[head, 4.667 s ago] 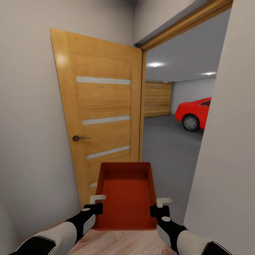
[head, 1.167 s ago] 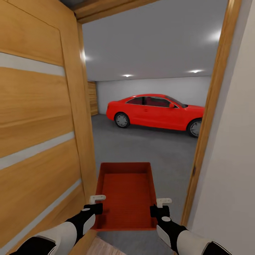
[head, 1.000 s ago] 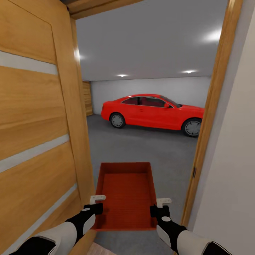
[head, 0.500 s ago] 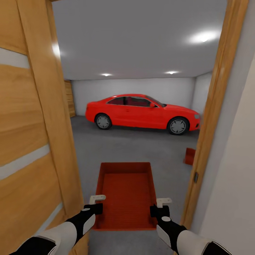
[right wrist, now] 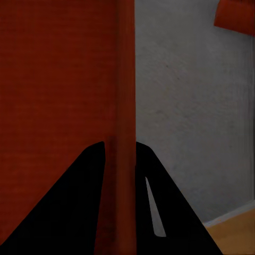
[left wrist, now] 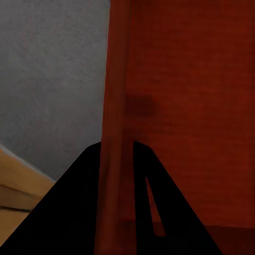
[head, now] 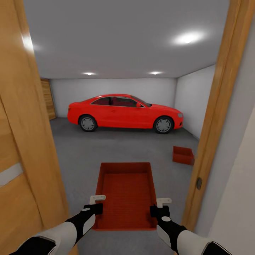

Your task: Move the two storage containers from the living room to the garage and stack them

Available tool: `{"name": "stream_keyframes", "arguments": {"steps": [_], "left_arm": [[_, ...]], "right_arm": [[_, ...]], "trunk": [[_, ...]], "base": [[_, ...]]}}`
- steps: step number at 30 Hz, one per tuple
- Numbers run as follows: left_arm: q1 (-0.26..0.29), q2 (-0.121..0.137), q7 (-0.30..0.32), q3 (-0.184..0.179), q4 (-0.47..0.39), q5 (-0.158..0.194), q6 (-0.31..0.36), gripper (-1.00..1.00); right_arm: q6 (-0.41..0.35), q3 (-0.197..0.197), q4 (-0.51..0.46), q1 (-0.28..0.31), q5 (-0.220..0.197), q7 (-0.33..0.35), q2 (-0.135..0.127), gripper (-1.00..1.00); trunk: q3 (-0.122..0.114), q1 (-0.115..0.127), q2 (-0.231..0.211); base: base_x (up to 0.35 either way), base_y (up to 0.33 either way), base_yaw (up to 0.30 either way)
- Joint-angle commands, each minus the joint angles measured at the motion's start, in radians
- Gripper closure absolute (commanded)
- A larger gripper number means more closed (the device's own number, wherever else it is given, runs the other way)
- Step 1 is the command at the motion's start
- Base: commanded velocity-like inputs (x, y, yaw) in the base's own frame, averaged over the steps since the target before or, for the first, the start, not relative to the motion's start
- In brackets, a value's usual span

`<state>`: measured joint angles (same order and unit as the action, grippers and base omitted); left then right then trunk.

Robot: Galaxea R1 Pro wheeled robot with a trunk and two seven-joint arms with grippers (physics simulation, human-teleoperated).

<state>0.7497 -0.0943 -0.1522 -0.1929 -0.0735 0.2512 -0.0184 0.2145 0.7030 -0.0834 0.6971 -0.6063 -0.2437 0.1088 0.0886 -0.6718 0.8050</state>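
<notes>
Evidently light and stiff, the carried storage container (head: 127, 194) hangs level, its side walls clenched by the left gripper (head: 97, 203) and right gripper (head: 161, 206), while its twin (head: 183, 155) waits at two o'clock.

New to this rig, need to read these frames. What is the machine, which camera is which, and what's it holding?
It is a simulated wheeled robot with two arms. The big picture comes from its head camera, looking forward and down through a wooden doorway into the garage. The left gripper and right gripper each clamp one side wall of the carried container, an open orange-red bin. The two dark close-ups come from cameras near each gripper, looking along its fingers: in each, the black fingers straddle a bin wall. Ahead, on the grey concrete floor, sits the second container, near the right wall. A red car is parked farther back.
</notes>
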Motion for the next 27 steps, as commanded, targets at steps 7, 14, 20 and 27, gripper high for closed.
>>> {"name": "stream_keyframes", "arguments": {"steps": [7,14,20,27], "left_arm": [[0.002,0.012,-0.081,0.066,-0.003,-0.003,-0.026,1.00],[0.002,0.012,-0.081,0.066,-0.003,-0.003,-0.028,1.00],[0.002,0.011,-0.082,0.066,-0.005,-0.003,-0.028,1.00],[0.002,0.011,-0.083,0.066,-0.004,-0.003,-0.028,1.00]], "right_arm": [[-0.003,0.021,0.001,0.000,-0.012,0.015,0.000,1.00],[-0.003,0.021,0.001,0.001,-0.012,0.016,0.000,1.00],[-0.003,0.021,0.001,0.000,-0.012,0.017,-0.001,1.00],[-0.001,0.021,0.001,0.000,-0.012,0.017,0.000,1.00]], "trunk": [[0.002,-0.001,0.001],[0.002,-0.001,0.001],[0.002,-0.001,0.001],[0.002,-0.001,0.001]], "base": [[0.268,0.230,-0.280],[0.198,0.160,-0.088],[0.014,0.009,-0.002],[0.101,0.000,0.000]]}}
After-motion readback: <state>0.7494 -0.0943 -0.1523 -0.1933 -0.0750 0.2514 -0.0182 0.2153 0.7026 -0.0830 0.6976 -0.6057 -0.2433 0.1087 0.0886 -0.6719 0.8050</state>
